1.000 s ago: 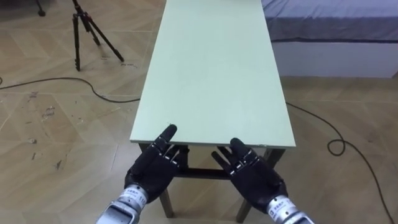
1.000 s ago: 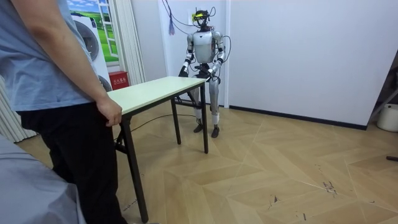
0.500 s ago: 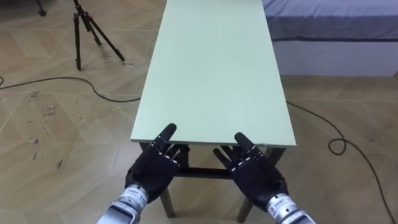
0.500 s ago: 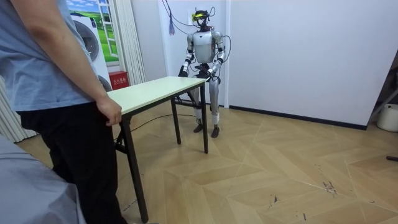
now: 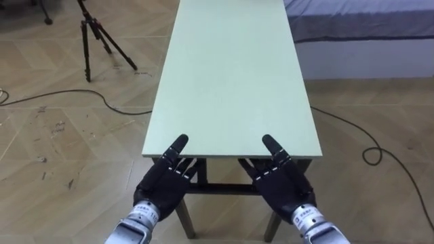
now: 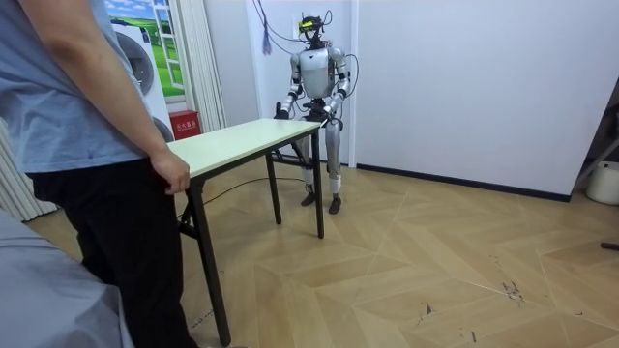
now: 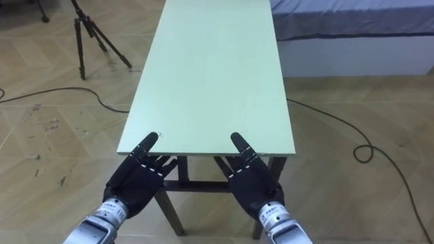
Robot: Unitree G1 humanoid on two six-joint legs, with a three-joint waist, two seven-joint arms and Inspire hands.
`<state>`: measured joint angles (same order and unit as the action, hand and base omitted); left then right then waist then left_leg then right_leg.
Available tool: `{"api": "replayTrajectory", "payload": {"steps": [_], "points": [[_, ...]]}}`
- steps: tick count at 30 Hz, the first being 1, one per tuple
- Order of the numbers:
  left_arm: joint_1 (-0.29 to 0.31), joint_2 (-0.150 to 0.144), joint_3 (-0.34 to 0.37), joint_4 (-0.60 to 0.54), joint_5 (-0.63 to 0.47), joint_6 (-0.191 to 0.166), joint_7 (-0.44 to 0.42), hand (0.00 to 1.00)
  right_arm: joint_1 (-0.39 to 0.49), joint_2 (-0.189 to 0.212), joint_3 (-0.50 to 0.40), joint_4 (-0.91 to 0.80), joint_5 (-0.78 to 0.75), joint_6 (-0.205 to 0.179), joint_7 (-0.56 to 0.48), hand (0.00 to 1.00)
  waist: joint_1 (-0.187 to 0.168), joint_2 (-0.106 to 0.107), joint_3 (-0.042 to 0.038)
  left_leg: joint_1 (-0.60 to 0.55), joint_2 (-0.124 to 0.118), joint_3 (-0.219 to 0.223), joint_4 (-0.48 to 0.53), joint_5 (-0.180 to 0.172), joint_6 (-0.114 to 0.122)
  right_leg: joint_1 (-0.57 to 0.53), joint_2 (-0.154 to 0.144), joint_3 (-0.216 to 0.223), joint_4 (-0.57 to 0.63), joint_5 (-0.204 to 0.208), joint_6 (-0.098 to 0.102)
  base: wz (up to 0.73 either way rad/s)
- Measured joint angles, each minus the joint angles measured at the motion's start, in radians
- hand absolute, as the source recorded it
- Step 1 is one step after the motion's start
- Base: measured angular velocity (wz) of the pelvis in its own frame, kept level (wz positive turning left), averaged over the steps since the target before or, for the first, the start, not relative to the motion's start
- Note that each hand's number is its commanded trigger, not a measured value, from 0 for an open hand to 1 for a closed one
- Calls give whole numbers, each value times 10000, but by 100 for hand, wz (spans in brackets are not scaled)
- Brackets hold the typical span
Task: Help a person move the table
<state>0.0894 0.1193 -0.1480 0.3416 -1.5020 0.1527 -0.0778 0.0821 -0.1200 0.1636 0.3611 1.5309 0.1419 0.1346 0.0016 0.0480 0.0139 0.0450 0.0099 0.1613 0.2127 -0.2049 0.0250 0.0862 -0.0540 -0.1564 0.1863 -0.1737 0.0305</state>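
Pale green is the top of the long table [image 5: 230, 81], which stands with its legs on the wooden floor [image 5: 61, 156], not yet lifted. It runs away from the robot between a tripod [image 5: 102, 37] on the robot's left and a bed [image 5: 359, 27] on its right. In the room view the robot stands upright at one short end and a person [image 6: 87, 145] at the other, so each has one end, as a carry by two needs. The person's hand [image 6: 174, 177] is curled at the edge of that end, I judge in readiness for the lift. A dark cable [image 5: 81, 95] lies on the floor beside the table and could catch a foot once the walk begins. The left hand [image 5: 166, 181] and the right hand [image 5: 279, 181] are at the near short edge, well apart, one toward each corner, probably so that the top stays level. Both have the fingers straight and spread, closed on nothing. One digit of each reaches over the edge onto the top and the others point below it, which looks like a preparation to clamp the edge; whether they already touch I cannot tell. Compared with one second ago, the right hand is further forward and more toward its corner: its upper digit then ended short of the edge. The left hand is almost where it was, and the table and the person have not moved.
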Motion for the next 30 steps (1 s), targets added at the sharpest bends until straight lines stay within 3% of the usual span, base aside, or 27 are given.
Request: {"api": "replayTrajectory", "payload": {"steps": [1,4,17,18,19,20,26,30], "points": [[3,-116,89,-77,-5,-2,172,0,1,-9,-121,-42,4,-217,-189,0,0,-3,0,5,-1,-5,-8,3,-1,4,0,-3,1,0,0,0],[3,-334,181,-242,-6,-83,591,0,6,64,-192,-215,5,-307,-548,0,-2,-11,4,15,-3,-5,-13,8,-2,7,1,7,2,0,0,0],[-5,-388,273,-486,-4,-89,1030,0,24,214,-192,-331,-5,-389,-901,0,6,-190,9,19,-4,5,-30,8,-1,5,2,12,4,0,0,0],[-10,-388,273,-493,-4,-89,1060,0,24,218,-192,-331,-6,-389,-901,20,5,-190,9,21,-5,6,-35,8,-1,5,2,12,4,0,0,0],[-13,-388,277,-496,-4,-89,1081,62,24,231,-192,-332,-6,-389,-901,100,5,-190,8,24,-5,8,-42,8,-2,5,2,12,4,0,0,0],[-13,-388,283,-496,-4,-89,1091,100,24,245,-192,-333,-6,-389,-901,100,3,-191,8,27,-5,10,-49,8,-2,5,2,12,4,0,0,0],[11,-397,285,-497,-9,-89,1191,100,25,254,-192,-333,-6,-389,-1056,100,-2,-190,8,32,-7,8,-66,8,-1,-2,2,15,2,0,1,0],[27,-530,284,-497,1,-89,1392,100,38,253,-196,-327,-83,-454,-1705,100,64,-190,9,20,-9,-7,-74,8,-2,-12,3,19,-3,0,1,2]]}}
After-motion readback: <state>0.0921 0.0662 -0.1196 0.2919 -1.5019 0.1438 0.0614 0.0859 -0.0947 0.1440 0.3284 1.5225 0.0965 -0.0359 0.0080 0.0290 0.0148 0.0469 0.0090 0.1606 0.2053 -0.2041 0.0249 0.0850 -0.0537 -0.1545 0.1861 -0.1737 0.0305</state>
